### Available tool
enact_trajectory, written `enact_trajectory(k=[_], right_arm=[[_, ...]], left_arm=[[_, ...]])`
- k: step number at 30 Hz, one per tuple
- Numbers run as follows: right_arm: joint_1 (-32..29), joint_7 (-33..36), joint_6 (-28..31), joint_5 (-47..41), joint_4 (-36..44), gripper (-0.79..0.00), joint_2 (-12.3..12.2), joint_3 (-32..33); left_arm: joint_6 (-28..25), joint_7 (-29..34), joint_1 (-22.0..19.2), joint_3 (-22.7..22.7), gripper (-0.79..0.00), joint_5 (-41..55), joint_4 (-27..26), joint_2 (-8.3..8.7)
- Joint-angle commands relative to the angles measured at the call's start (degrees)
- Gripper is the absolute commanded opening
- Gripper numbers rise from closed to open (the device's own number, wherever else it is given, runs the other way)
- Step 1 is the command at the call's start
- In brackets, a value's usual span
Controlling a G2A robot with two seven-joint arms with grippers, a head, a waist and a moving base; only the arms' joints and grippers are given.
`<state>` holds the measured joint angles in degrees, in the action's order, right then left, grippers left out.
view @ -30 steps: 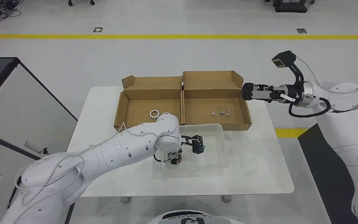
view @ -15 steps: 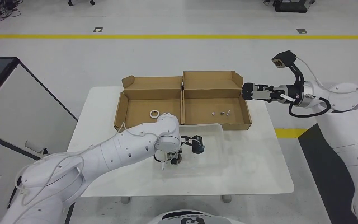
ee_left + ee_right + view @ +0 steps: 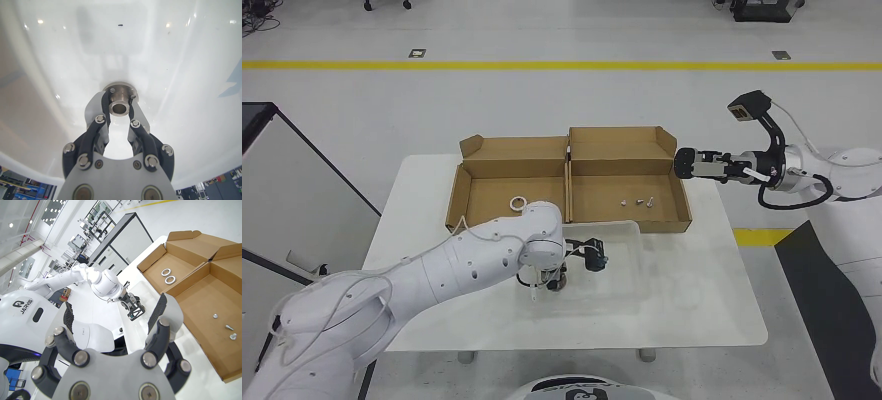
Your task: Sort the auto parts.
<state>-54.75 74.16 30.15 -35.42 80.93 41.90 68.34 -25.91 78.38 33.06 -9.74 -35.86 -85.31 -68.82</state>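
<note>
My left gripper (image 3: 118, 98) is shut on a metal flanged bushing (image 3: 119, 108), holding its tube between the black pads, inside the white tray (image 3: 56, 56). The flange sits at or just above the tray floor. From above, that gripper (image 3: 555, 284) is at the tray's (image 3: 627, 250) near left part. My right gripper (image 3: 682, 163) hangs open and empty beside the right edge of the right cardboard box (image 3: 627, 160). The left box (image 3: 482, 195) holds two metal rings (image 3: 166, 272). The right box holds three small bolts (image 3: 229, 327).
The two open cardboard boxes stand side by side at the table's far side, flaps up. The white tray lies just in front of them. A small dark speck (image 3: 120, 24) lies on the tray floor. Bare tabletop (image 3: 712, 290) lies right of the tray.
The left arm's wrist has shifted very slightly over the tray, and its gripper has closed on the bushing. The right arm has kept still.
</note>
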Motion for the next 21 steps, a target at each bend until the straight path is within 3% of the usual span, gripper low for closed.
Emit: enact_trajectory(k=[1,16,21], right_arm=[[0.0,0.0,0.0,0.0,0.0,0.0,0.0,0.0],[0.0,0.0,0.0,0.0,0.0,0.0,0.0,0.0],[0.0,0.0,0.0,0.0,0.0,0.0,0.0,0.0]], left_arm=[[0.4,0.3,-1.1,0.0,-0.785,0.7,-1.0,0.26],[4.3,4.3,-12.9,-1.9,-0.785,10.9,-15.1,5.65],[4.2,4.2,-13.1,-1.9,-0.785,11.2,-15.4,5.74]])
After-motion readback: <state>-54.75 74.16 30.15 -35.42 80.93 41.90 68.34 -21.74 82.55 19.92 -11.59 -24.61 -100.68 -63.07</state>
